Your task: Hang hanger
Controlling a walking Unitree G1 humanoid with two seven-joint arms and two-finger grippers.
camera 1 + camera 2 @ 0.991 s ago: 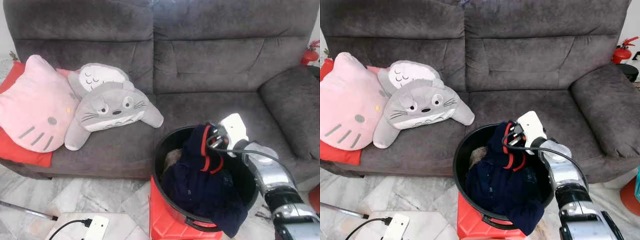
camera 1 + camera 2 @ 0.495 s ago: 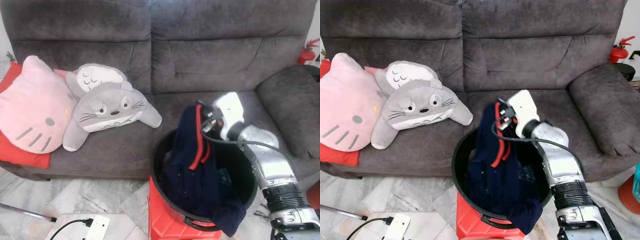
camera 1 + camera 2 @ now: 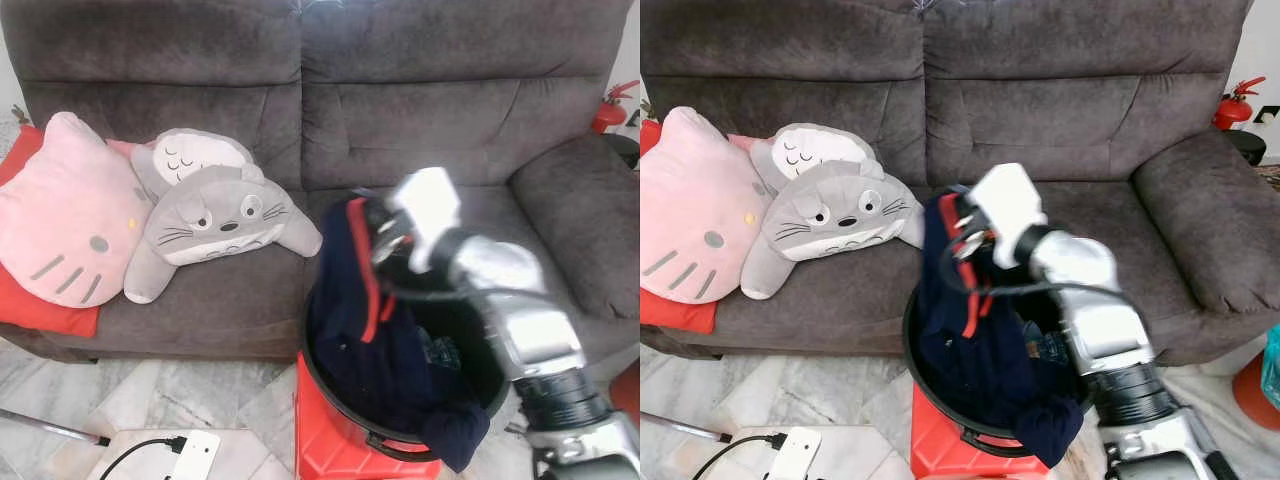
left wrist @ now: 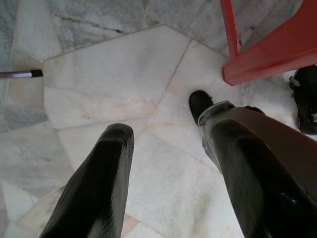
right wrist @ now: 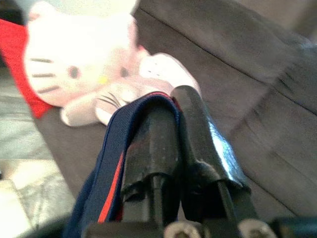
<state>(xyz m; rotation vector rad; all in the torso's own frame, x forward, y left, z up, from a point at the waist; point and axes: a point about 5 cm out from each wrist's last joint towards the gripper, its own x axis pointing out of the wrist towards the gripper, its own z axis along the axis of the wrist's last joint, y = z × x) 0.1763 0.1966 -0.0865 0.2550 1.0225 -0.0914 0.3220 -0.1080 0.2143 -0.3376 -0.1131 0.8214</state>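
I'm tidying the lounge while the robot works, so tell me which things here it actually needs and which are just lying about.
In use:
- right pincer, shut on the navy garment
- black bucket the garment hangs into
- red stool under the bucket

Lying about:
- pink cat cushion
- two grey plush toys
- sofa
- fire extinguisher

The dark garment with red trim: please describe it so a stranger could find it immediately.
Before the grey sofa stands a black bucket on a red stool. The navy garment rises from it, pinched by the right claw. Its red stripe marks it out.
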